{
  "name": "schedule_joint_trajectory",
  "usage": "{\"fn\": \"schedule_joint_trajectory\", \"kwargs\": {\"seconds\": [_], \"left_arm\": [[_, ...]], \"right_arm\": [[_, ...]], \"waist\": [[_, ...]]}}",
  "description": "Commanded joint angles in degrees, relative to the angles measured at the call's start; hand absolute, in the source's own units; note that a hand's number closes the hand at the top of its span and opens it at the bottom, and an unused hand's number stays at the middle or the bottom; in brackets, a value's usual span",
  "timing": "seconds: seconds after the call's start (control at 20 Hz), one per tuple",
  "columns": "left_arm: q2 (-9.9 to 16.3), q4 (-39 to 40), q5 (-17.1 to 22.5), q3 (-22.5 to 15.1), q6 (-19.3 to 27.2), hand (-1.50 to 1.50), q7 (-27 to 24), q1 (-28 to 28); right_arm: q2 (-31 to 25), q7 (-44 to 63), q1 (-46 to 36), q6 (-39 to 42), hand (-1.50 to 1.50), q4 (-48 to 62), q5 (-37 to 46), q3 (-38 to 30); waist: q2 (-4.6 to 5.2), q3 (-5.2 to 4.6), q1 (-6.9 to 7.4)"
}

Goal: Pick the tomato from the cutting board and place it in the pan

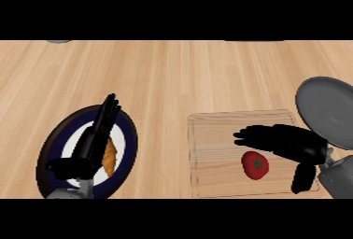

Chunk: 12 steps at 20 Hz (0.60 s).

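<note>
Your right hand (286,141) hovers over the cutting board (214,158), fingers stretched toward the view's left and only slightly bent, thumb hanging down near the board's right edge; it has hold of nothing. The tomato (255,165) lies on the board just below those fingers, in the board's lower middle part, and you cannot tell from this view whether they touch it. Its green stem end faces up at you, and its long axis runs roughly up and down the view, tipped a little to the right at the bottom.

The grey pan (329,109) sits at the view's right edge (partly cut off by it), its rim just beside the board's upper right corner. Between the board and the plate (55,140) there is a strip of bare wooden counter (172,74), and the counter above the board is wide and bare up to the top.

Your left hand (96,135) rests open over the dark-rimmed plate at lower left, fingers straight and pointing up the view, beside an orange item (109,156) lying on the plate.
</note>
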Motion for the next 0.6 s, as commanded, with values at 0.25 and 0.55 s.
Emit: {"fn": "schedule_joint_trajectory", "kwargs": {"seconds": [0.25,0.55], "left_arm": [[-2.45,-1.37,-1.76,0.6,-0.47,0.0,3.5,-0.53],[-3.66,-0.02,-2.89,1.61,-1.89,0.0,1.02,-0.4]], "right_arm": [[7.16,-2.39,2.28,1.3,-1.5,3.47,6.13,-5.72],[12.1,-4.64,1.54,0.82,-1.5,8.44,11.84,-7.12]], "waist": [[0.02,0.01,0.0],[0.04,0.01,0.08]]}}
